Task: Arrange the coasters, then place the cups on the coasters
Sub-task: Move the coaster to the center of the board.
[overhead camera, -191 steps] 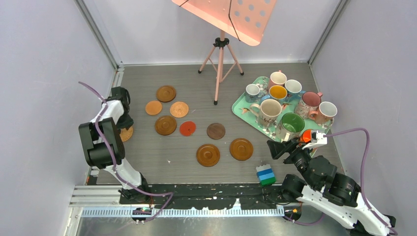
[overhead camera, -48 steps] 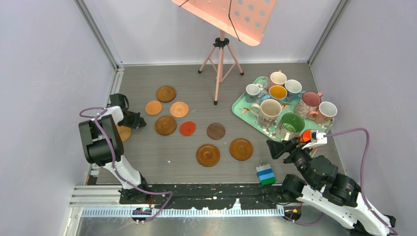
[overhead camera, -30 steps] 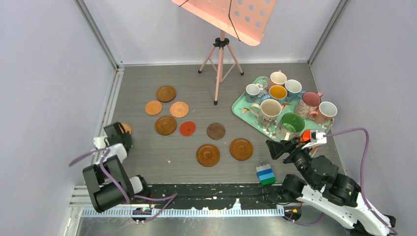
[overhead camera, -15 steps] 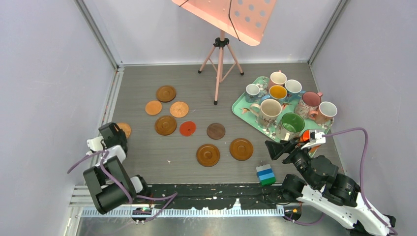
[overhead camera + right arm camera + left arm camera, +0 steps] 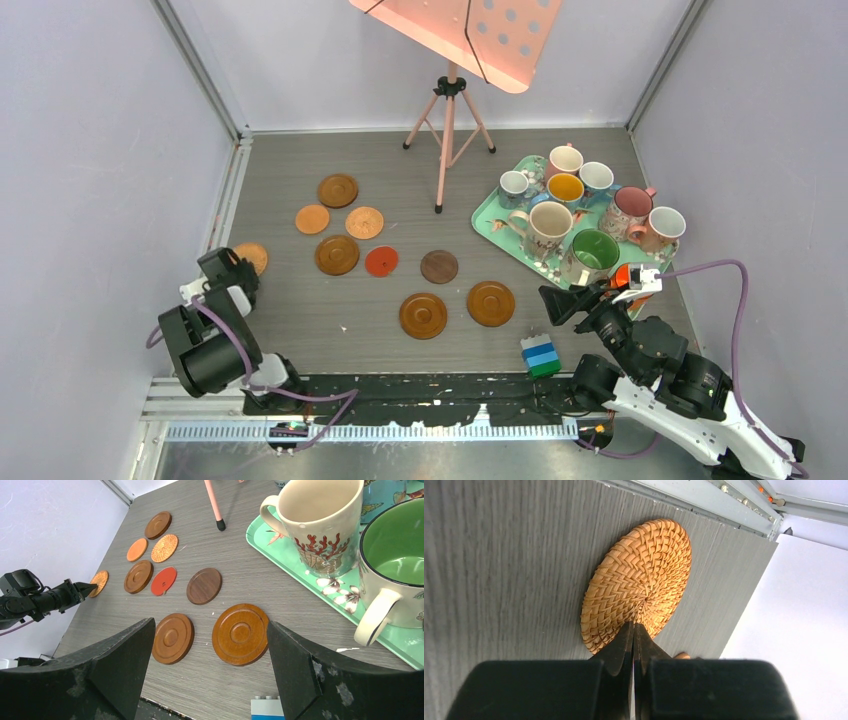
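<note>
Nine coasters are being shown flat on the table point(image 5: 300, 330). Eight are being grouped loosely at mid-table: four grooved brown discs, one plain dark brown disc point(image 5: 439, 266), one red disc point(image 5: 381, 261), one plain orange disc point(image 5: 312, 219) and one woven disc point(image 5: 364, 222). A second woven coaster point(image 5: 251, 257) is being shown well apart from them, at the left edge.

Nine cups are being counted in the top view, all upright and grouped on the mint tray point(image 5: 487, 215) at the right.

In the left wrist view the woven coaster point(image 5: 636, 582) is being shown, with its herringbone weave clear. The left claw point(image 5: 633, 630) is being held with its fingers pressed together, tips over the coaster's near rim. Contact cannot be told.

In the right wrist view the right claw point(image 5: 211, 625) is being held with its fingers wide apart and nothing between them, above the table just beside the tray. Two cups are being shown close up there: a cream cup point(image 5: 320, 515) with a red coral print and a green-lined cup point(image 5: 395, 555). The left claw point(image 5: 80, 587) is also being shown there, pointing at the woven coaster point(image 5: 100, 582).

The pink stand point(image 5: 447, 130) is being shown with its top cut off in the top view.
</note>
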`<act>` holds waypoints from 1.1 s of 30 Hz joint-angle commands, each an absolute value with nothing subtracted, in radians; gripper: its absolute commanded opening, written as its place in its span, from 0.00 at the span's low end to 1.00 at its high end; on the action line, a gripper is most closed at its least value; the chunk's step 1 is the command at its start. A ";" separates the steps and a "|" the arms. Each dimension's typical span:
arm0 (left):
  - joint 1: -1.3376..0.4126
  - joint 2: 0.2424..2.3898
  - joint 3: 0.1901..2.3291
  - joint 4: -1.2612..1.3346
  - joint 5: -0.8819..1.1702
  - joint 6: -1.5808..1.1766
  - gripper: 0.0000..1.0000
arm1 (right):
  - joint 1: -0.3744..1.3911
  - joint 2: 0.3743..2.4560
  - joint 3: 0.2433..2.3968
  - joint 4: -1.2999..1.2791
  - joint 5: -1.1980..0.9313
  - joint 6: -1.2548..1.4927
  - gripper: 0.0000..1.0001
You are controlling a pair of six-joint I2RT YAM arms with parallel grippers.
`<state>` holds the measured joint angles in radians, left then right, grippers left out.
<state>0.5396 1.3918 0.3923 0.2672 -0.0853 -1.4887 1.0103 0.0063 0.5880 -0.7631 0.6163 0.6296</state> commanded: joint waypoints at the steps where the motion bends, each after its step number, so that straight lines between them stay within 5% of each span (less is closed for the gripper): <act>1: 0.538 1.429 0.411 0.234 -0.017 -1.524 0.00 | 1.010 -0.179 0.579 -0.715 0.633 0.615 0.89; 14: 0.466 1.516 0.537 0.071 0.103 -1.526 0.00 | 1.009 -0.179 0.580 -0.715 0.629 0.616 0.89; 33: 0.347 1.449 0.487 -0.009 -0.051 -1.574 0.00 | 1.009 -0.179 0.584 -0.718 0.620 0.615 0.89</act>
